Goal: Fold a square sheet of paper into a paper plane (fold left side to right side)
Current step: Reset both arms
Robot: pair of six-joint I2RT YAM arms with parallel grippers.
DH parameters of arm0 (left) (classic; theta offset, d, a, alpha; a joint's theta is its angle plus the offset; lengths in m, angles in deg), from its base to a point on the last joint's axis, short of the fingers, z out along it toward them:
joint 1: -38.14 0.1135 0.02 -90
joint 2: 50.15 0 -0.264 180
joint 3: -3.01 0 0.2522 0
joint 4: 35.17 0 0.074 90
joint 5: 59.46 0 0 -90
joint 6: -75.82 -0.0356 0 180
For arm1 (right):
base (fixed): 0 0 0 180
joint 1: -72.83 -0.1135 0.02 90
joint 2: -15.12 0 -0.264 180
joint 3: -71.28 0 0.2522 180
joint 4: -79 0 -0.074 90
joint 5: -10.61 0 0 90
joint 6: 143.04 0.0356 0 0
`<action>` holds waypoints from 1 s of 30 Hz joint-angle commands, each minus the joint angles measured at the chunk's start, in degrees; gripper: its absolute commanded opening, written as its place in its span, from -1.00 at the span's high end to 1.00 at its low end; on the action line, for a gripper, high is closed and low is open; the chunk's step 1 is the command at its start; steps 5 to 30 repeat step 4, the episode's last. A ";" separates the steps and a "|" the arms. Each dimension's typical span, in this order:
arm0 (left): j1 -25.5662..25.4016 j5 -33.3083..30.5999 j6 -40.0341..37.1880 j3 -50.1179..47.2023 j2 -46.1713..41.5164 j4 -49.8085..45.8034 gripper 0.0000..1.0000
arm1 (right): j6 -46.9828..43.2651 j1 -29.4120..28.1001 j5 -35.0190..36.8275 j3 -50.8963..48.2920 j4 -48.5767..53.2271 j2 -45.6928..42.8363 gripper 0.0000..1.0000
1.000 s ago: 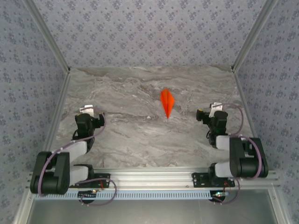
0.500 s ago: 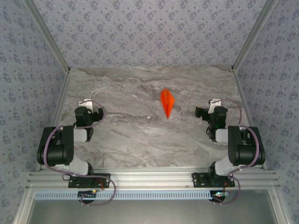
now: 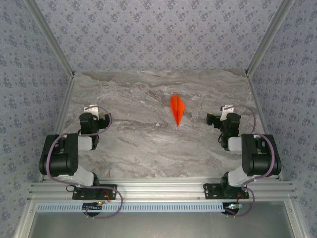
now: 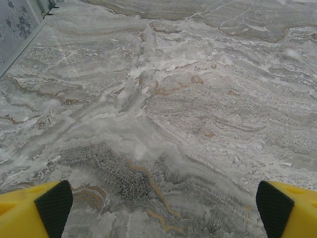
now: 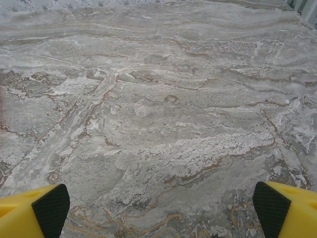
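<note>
My left gripper [image 4: 162, 206] was spread wide, its black pads [image 4: 54, 206] far apart over the bare marbled tabletop [image 4: 163, 109], holding nothing. My right gripper [image 5: 161, 206] was just as wide and empty. Beyond both, the paper plane [image 3: 177, 109] lay flat between them, right of my left gripper and left of my right, nearer the right, well apart from both

The bottom edge of each wrist view cuts off the yellow jaws behind their black pads [image 4: 53, 207]. From above, the paper plane [image 3: 177, 109] shows its lengthwise creases.
</note>
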 commanded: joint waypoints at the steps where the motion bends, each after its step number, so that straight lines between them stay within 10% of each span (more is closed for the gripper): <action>1: -0.37 0.80 0.39 1.16 0.02 0.84 -0.97 | -1.22 -0.22 0.92 0.96 0.20 -0.02 -1.00; 30: -0.42 0.74 0.32 1.16 0.06 0.93 -0.96 | -1.31 -0.37 1.20 1.00 0.27 0.00 -1.00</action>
